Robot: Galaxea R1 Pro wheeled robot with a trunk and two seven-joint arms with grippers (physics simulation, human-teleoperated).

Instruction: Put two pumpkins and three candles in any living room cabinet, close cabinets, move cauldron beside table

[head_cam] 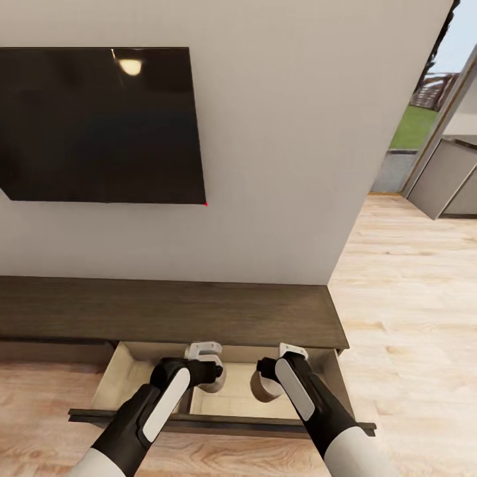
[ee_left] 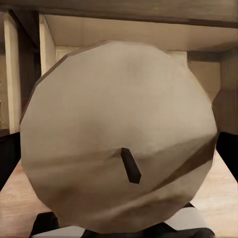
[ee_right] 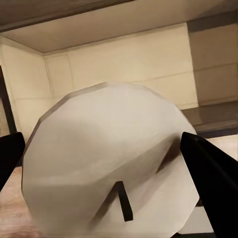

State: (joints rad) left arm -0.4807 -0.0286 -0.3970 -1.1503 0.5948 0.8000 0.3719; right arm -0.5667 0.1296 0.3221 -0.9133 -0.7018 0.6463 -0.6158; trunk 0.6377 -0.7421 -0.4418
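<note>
Candles — one (ee_left: 119, 144) pinched in the left tool (head_cam: 211, 372), another (ee_right: 111, 168) pinched in the right tool (head_cam: 265, 381) — hang wick-forward just above the open cabinet drawer (head_cam: 112, 371), likely so each can be lowered straight down inside.

a big black tv (head_cam: 99, 126) hangs on the pale wall (head_cam: 278, 165). a lamp's glow shines in the screen at about 12 o'clock. light wood floor (head_cam: 411, 291) lies at 3 o'clock, green grass (head_cam: 414, 126) at 2 o'clock.
</note>
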